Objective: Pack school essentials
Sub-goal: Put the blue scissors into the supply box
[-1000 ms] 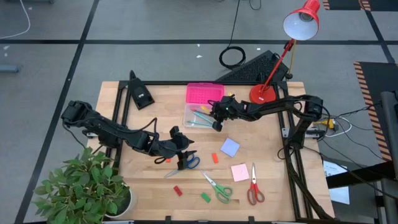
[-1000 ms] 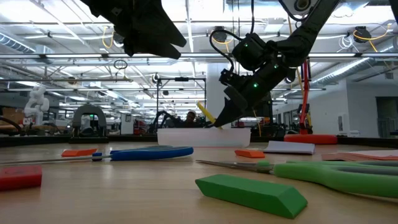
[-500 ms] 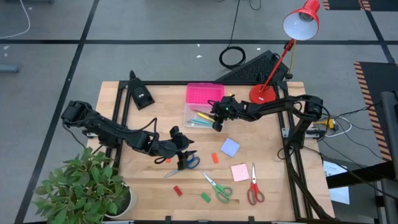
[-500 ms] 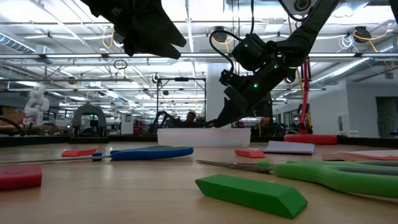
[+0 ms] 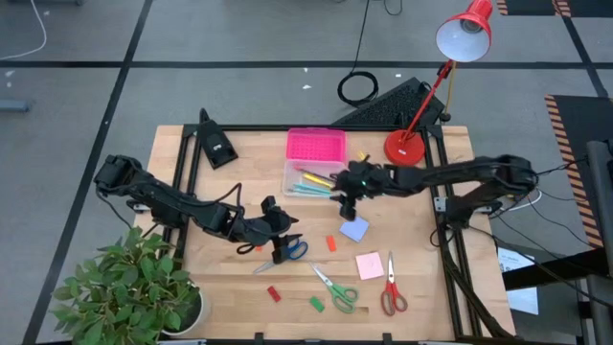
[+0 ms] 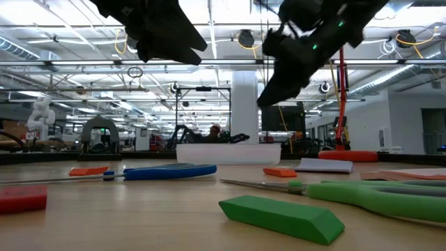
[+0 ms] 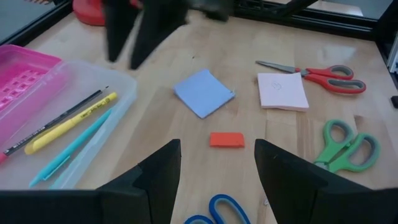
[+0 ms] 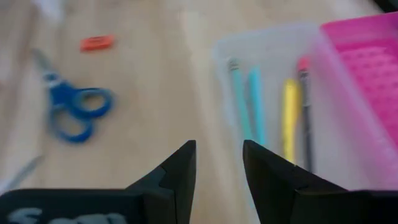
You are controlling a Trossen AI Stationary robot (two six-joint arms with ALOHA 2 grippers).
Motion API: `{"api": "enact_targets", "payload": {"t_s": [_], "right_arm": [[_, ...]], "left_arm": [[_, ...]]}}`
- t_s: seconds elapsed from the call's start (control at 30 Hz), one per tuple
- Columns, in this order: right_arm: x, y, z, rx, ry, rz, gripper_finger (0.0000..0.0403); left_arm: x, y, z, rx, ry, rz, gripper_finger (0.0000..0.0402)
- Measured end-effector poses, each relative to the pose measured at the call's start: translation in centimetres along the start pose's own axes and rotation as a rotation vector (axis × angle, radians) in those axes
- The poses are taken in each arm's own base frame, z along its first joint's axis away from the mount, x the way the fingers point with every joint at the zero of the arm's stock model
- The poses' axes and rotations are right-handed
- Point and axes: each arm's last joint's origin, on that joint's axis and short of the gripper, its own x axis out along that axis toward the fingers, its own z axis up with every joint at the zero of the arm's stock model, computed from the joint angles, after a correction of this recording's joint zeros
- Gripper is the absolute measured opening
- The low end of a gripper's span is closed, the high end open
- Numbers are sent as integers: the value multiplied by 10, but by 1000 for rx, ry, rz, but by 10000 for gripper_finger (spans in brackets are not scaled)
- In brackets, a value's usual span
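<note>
Pens in box; scissors, erasers, notepads unpacked. Right gripper parted, empty; left gripper parted, empty.

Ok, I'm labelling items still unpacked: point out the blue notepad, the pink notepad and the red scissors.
blue notepad (image 7: pixel 204 93): left wrist view, middle of its top sheet.
pink notepad (image 7: pixel 282 91): left wrist view, centre of the pad.
red scissors (image 7: pixel 333 78): left wrist view, on the red handle.

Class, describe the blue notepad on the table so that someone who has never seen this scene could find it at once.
Start at the red desk lamp at the table's far edge, then move toward the middle of the table, just past the clear box with the pink lid. The blue notepad lies flat there, below the right gripper. Its neighbour, the other notepad, is pink, and the small eraser beside it is red.
</note>
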Motion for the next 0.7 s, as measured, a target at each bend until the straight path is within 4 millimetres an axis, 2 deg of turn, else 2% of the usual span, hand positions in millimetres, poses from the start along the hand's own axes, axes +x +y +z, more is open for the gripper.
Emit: {"api": "enact_targets", "payload": {"t_s": [0.17, 0.37, 0.53, 0.7], "right_arm": [[-25, 30, -7, 5, 71, 73, 128], [-43, 65, -16, 37, 101, 167, 128], [-49, 94, -30, 33, 126, 235, 128], [-54, 110, -42, 48, 138, 206, 128]], "left_arm": [[-3, -6, -3, 2, 5, -18, 209], [-1, -17, -12, 10, 26, -41, 209], [16, -25, -28, 9, 81, -33, 209], [36, -38, -30, 14, 132, -57, 209]]}}
